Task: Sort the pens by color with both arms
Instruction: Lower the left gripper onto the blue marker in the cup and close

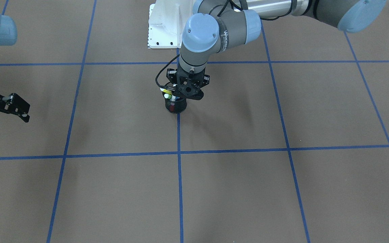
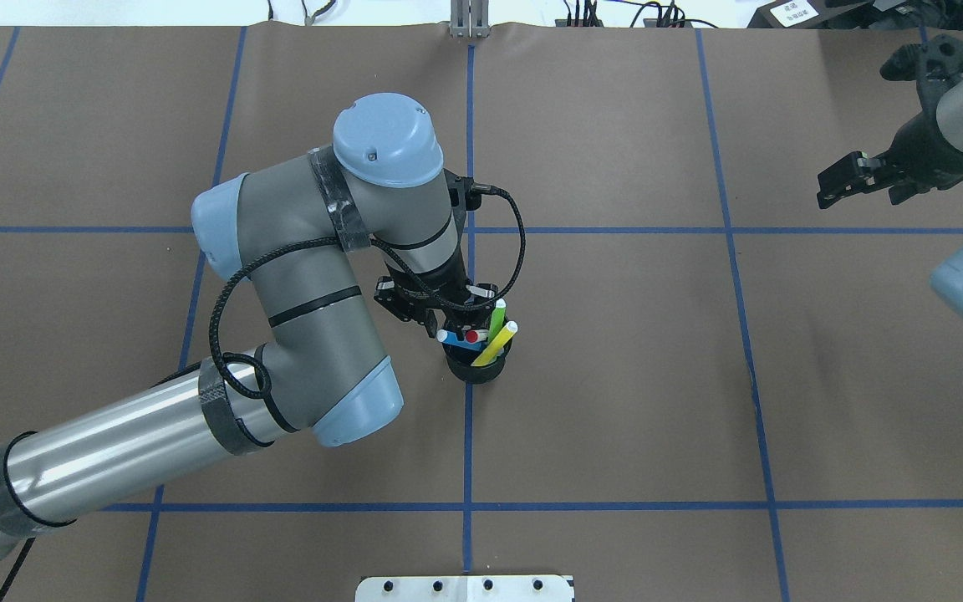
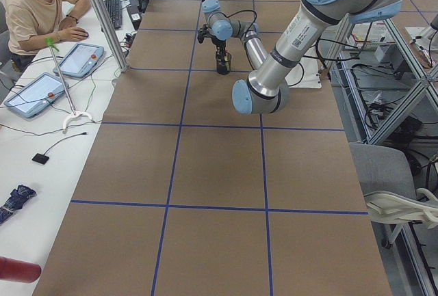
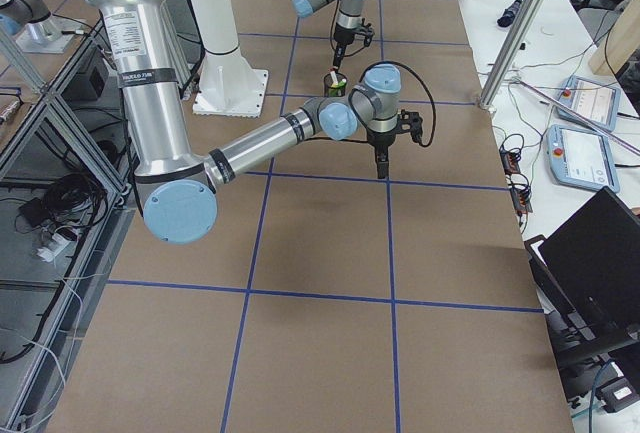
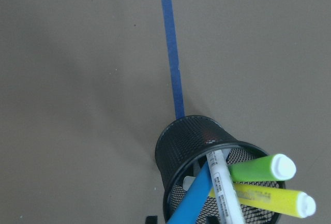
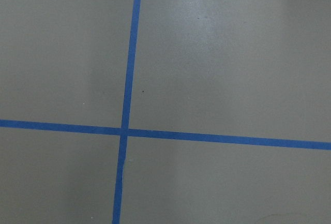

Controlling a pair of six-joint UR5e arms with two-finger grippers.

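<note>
A black mesh cup (image 2: 477, 368) stands at the table's middle and holds all the pens. The blue pen (image 2: 450, 337), the white pen with red ends (image 2: 473, 336), the green pen (image 2: 496, 318) and the yellow pen (image 2: 498, 341) lean out of it. The left wrist view shows the cup (image 5: 194, 144) with the blue pen (image 5: 194, 198), white pen (image 5: 225, 188), green pen (image 5: 261, 168) and yellow pen (image 5: 269, 198). My left gripper (image 2: 448, 324) hangs right over the cup, its fingertips apart on either side of the blue pen. My right gripper (image 2: 826, 188) is open and empty, far off to the side.
The brown table (image 1: 235, 189) is marked into squares by blue tape lines (image 1: 179, 152). The white pedestal base (image 1: 165, 27) stands behind the cup. The right wrist view shows only a tape crossing (image 6: 124, 131). An operator (image 3: 37, 9) sits at a side desk.
</note>
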